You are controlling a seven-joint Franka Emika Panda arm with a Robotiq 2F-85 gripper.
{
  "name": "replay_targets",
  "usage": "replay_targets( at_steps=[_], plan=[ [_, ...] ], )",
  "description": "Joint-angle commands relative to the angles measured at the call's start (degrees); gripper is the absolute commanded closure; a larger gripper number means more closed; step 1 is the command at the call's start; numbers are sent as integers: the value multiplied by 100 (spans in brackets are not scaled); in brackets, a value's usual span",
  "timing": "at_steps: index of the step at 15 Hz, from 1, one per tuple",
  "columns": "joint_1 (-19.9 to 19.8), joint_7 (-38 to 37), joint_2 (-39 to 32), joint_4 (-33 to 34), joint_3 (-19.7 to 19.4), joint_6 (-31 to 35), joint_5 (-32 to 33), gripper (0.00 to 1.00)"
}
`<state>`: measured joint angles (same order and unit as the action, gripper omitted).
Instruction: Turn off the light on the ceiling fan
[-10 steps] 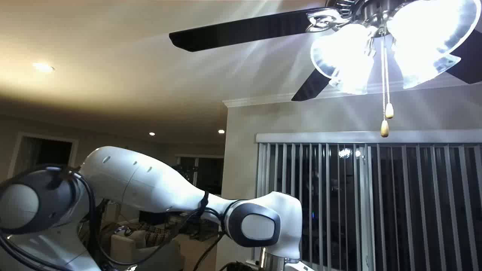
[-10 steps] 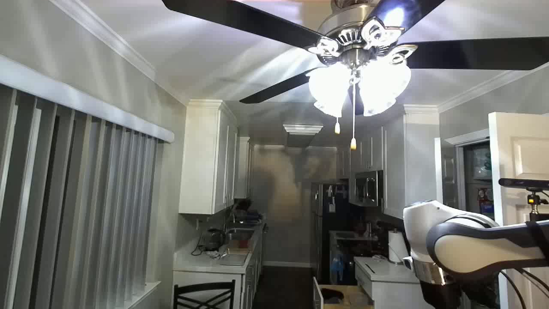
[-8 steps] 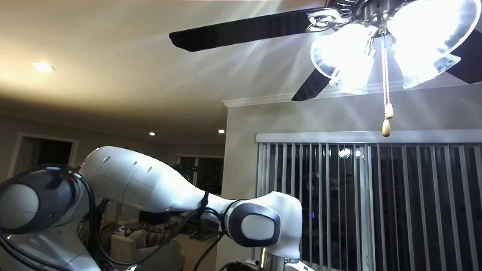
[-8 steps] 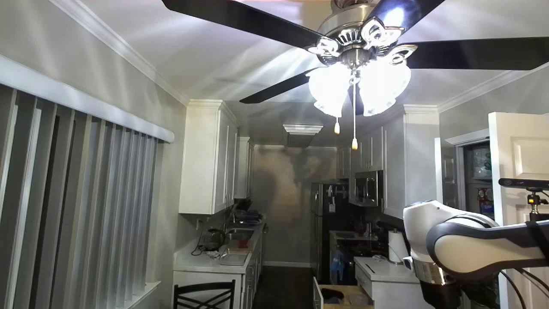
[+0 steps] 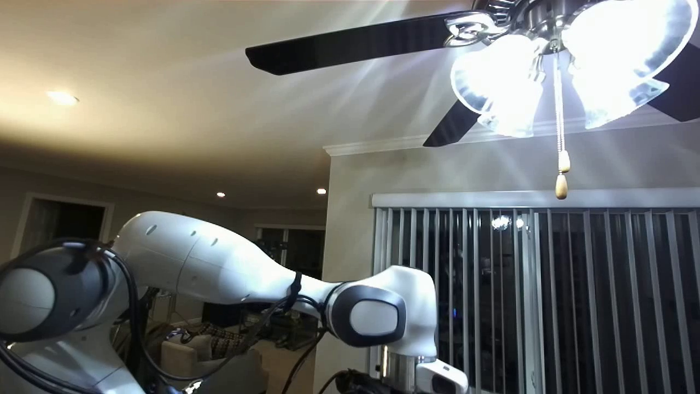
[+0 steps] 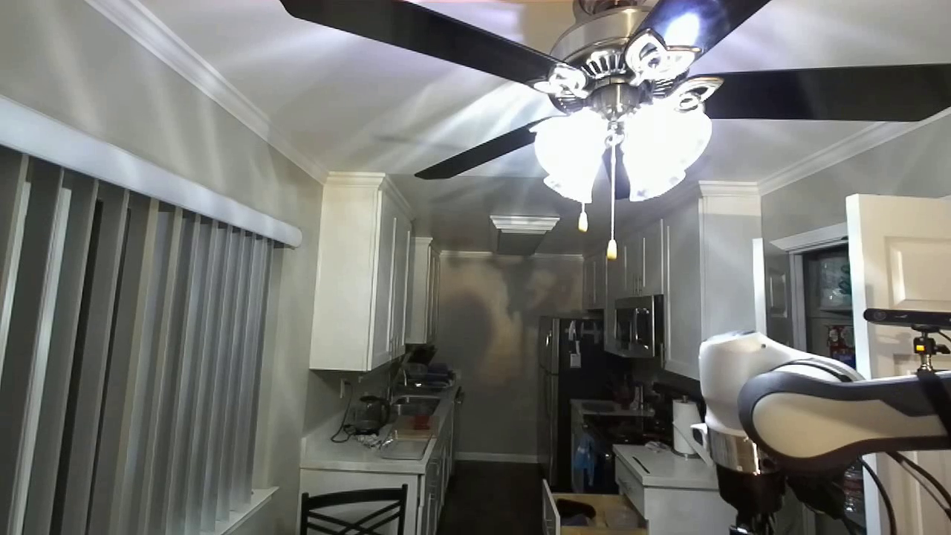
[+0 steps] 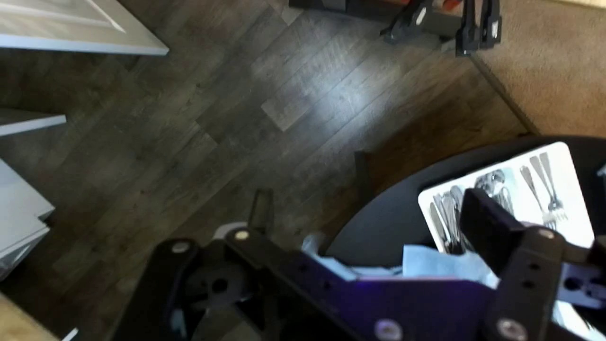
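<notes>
The light (image 5: 497, 82) is lit, a cluster of glowing glass shades under the ceiling fan (image 5: 355, 46). The light (image 6: 572, 152) and fan (image 6: 446, 41) also show in an exterior view. Two pull chains hang from the fitting and end in a lower knob (image 5: 561, 186) and a higher knob (image 5: 564, 161). These knobs, lower (image 6: 611, 249) and higher (image 6: 583, 221), show in both exterior views. My gripper (image 7: 376, 218) is open and empty in the wrist view, pointing down at the floor, well below the knobs. Its fingertips are out of view in both exterior views.
Vertical blinds (image 5: 465, 295) cover the window. A black round table (image 7: 383, 222) with a white cutlery tray (image 7: 575, 199) lies below the gripper. An open door (image 6: 906, 260) and camera (image 6: 906, 318) stand by the arm. Kitchen cabinets (image 6: 356, 275) stand behind.
The arm's wrist has risen a little, and more of the gripper's mount shows at the bottom of both exterior views. The pull chains sway slightly. The light stays lit.
</notes>
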<state>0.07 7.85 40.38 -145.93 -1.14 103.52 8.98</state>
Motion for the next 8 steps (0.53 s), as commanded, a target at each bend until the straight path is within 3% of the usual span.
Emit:
replay_targets(
  at_steps=[1,4,8],
  plan=[
    [208,-343,176,811,108,40,-479,0],
    [244,-777,100,1498,179,256,-944,0],
    [143,-1311,152,1902,244,1035,-1289,0]
  ],
)
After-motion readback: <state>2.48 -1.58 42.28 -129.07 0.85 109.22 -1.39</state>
